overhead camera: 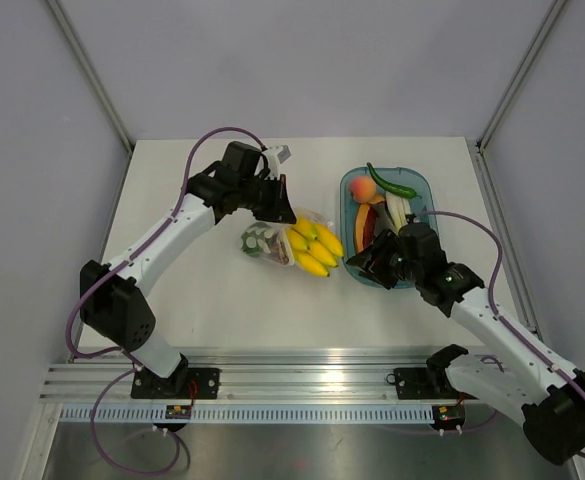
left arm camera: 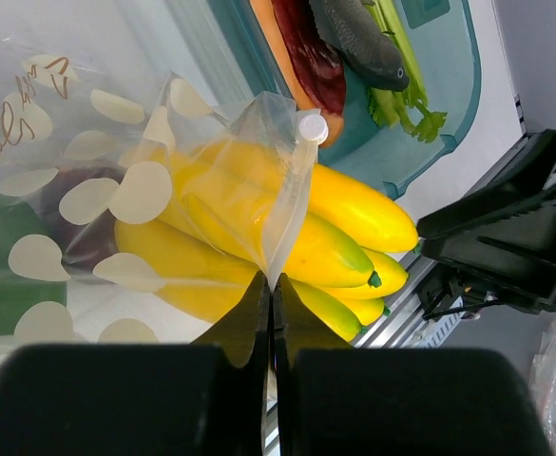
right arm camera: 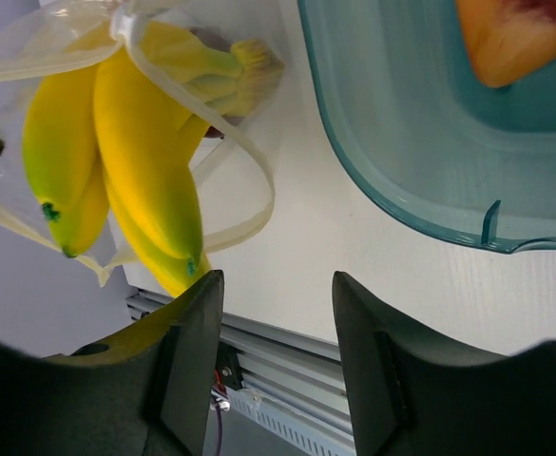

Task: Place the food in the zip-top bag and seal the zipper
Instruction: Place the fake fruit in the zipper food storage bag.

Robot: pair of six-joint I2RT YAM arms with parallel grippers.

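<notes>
The zip-top bag (overhead camera: 262, 242) lies near the middle of the tabletop (overhead camera: 222, 300), its mouth turned toward the right edge and the teal tray (overhead camera: 424, 182). The left gripper (left arm camera: 270, 285) is clamped on the bag's upper mouth edge, with the clear film pinched between its closed fingers and lifted. The banana bunch (overhead camera: 315, 246) sits directly under that gripper, stem end inside the bag and green-tipped ends poking out toward the tray. The zipper (right arm camera: 271, 190) stands unsealed, looping around the bunch. A dark piece and a green one show through the film deeper inside.

The right gripper (right arm camera: 278, 323) hovers at the tray's near left corner with its jaws apart and nothing between them. The bananas lie just to its left, apart from it. A peach-coloured fruit (overhead camera: 362, 187) and other pieces lie in the tray.
</notes>
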